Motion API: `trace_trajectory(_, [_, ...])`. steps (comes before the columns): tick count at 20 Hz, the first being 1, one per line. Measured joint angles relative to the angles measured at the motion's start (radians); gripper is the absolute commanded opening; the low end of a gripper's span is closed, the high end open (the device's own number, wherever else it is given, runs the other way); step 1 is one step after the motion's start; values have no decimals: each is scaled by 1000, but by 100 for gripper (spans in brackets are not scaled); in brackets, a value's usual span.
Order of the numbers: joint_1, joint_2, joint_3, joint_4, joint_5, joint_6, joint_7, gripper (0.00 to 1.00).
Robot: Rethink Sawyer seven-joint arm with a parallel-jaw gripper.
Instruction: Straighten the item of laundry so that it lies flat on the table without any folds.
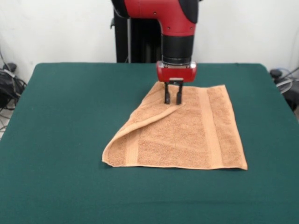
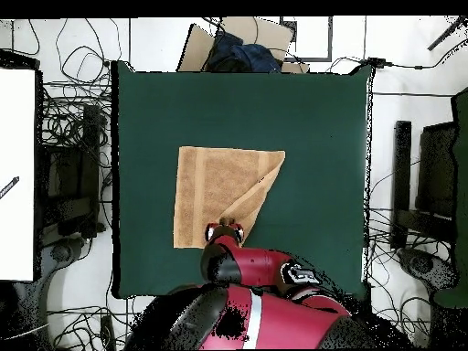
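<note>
The orange-tan item of laundry (image 1: 187, 135) lies right of centre on the dark green table (image 1: 65, 116). Its right part lies flat, with a woven band running front to back. The far left corner is folded over onto the towel, leaving a slanted folded edge (image 1: 140, 119). My gripper (image 1: 172, 99) hangs straight down at the towel's far edge, at the top of that fold. Its two black fingers stand a little apart, tips at the cloth. From overhead the towel (image 2: 215, 187) shows the fold on its right side, and the gripper's tips show just past the arm.
Green table (image 2: 320, 119) stretches wide on all sides of the towel. Cables and dark equipment (image 1: 9, 84) lie off the table's left edge, and a cardboard box (image 2: 239, 41) sits beyond the table's far end in the overhead view.
</note>
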Motion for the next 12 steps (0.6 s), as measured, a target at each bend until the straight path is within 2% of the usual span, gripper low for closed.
trace_trajectory(11, [1, 5, -4, -1, 0, -13, 0, 0])
trace_trajectory(12, [1, 5, -5, -1, 0, -13, 0, 100])
